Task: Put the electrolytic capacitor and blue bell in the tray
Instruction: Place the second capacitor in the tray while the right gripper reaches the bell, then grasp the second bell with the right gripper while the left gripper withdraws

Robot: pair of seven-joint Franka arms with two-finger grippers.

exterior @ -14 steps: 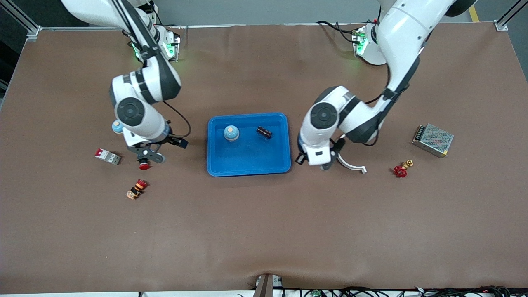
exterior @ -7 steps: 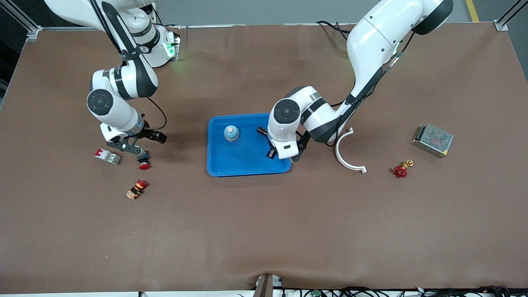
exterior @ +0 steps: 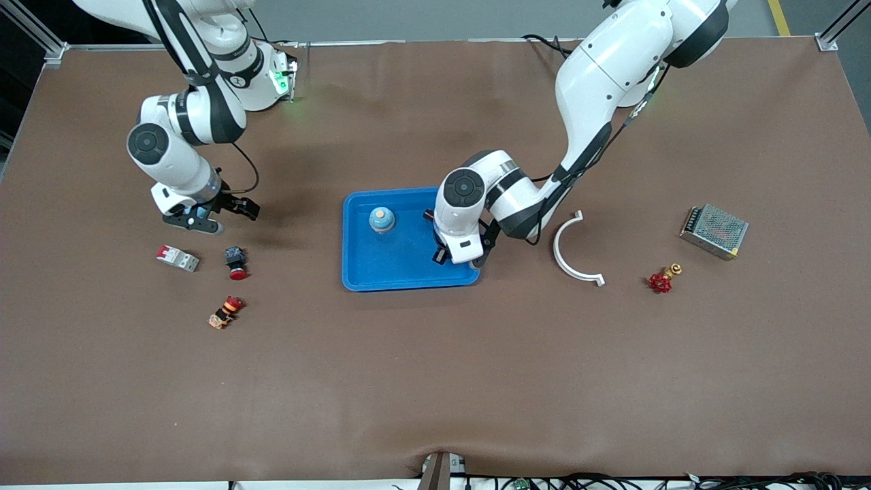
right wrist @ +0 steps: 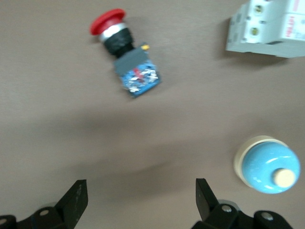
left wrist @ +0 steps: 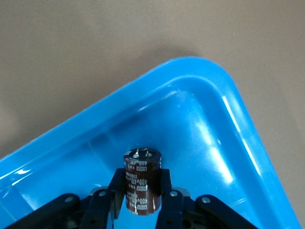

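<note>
The bright-blue tray point(exterior: 408, 275) lies mid-table. A light-blue bell point(exterior: 382, 220) stands in it. My left gripper point(exterior: 437, 228) is down in the tray's corner nearest the camera, on the left arm's side. In the left wrist view this gripper point(left wrist: 140, 191) is shut on the dark brown electrolytic capacitor point(left wrist: 141, 179), just above the tray floor point(left wrist: 200, 138). My right gripper point(exterior: 197, 223) hangs open over bare table. In the right wrist view it point(right wrist: 140, 191) is empty, and a second blue bell point(right wrist: 270, 164) stands just outside one finger. That bell is hidden under the hand in the front view.
A red push button point(exterior: 236, 262) and a white breaker point(exterior: 177, 258) lie nearer the camera than my right gripper, with an orange-red button point(exterior: 226, 312) nearer still. Toward the left arm's end lie a white curved bracket point(exterior: 571, 255), a red valve point(exterior: 661, 280) and a metal power supply point(exterior: 714, 231).
My left arm swung from beside the tray into it, its fingers already closed round the capacitor. My right gripper drew back from the red push button toward the robots, leaving it on the table.
</note>
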